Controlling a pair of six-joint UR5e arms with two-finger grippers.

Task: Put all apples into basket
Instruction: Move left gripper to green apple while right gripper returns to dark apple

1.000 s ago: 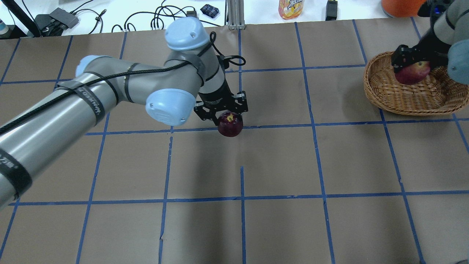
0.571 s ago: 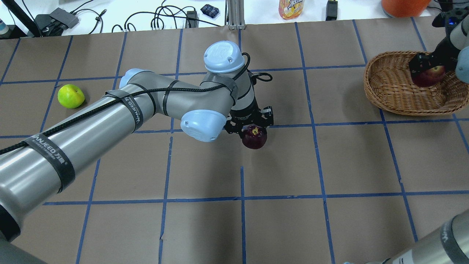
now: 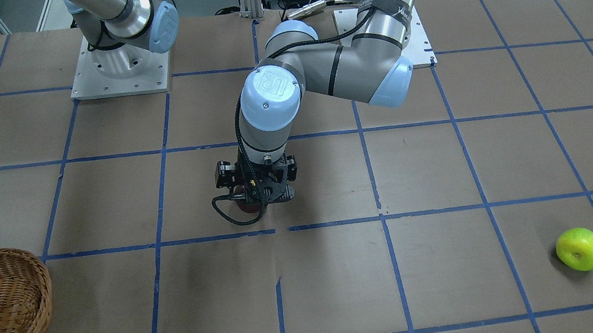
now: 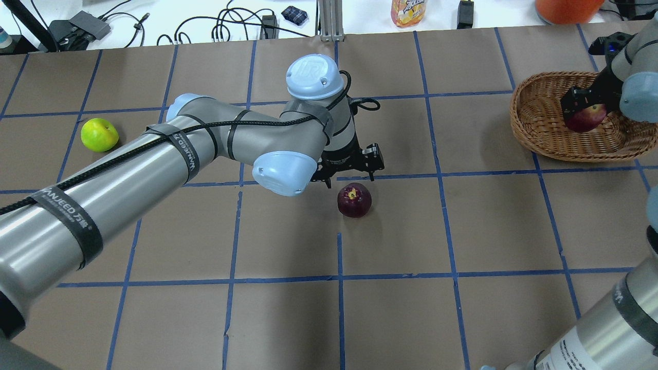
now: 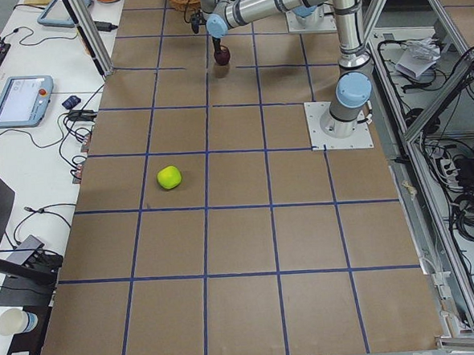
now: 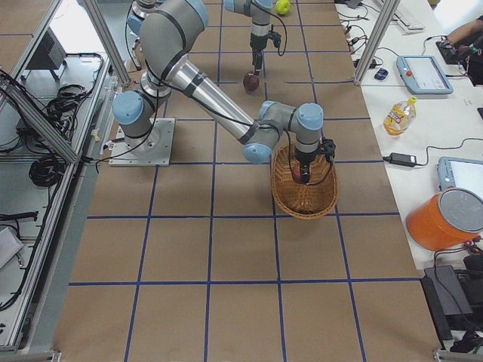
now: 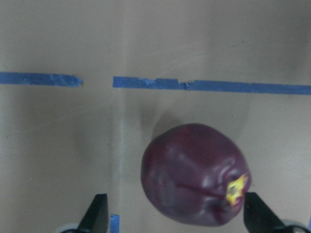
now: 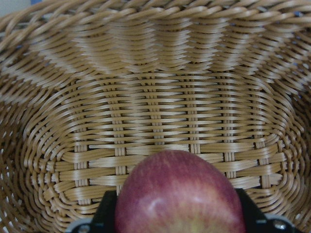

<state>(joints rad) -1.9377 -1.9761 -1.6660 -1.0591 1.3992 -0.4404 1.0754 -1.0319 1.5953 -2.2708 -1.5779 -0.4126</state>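
Observation:
The dark maroon apple [image 4: 354, 199] is falling just above the brown table by a blue tape line, free of my left gripper [image 4: 350, 167]. That gripper is open just behind and above it. In the left wrist view the apple [image 7: 194, 174] lies between the spread fingers [image 7: 98, 213]. My right gripper [image 4: 586, 105] is shut on the red apple [image 4: 586, 118] inside the wicker basket [image 4: 545, 128] at the far right. In the right wrist view the red apple [image 8: 180, 194] is over the basket's floor [image 8: 155, 121]. The yellow-green apple [image 4: 99, 134] lies alone at the far left.
A juice bottle [image 4: 408, 11], an orange container [image 4: 565, 7] and cables lie beyond the table's far edge. The two arm bases [image 3: 118, 69] stand at the robot's side. My left arm's long forearm [image 4: 128, 180] stretches over the table's left half.
My left arm carried the maroon apple rightward, then opened; the apple now falls toward the table just below the gripper. My right gripper lowered the red apple into the basket.

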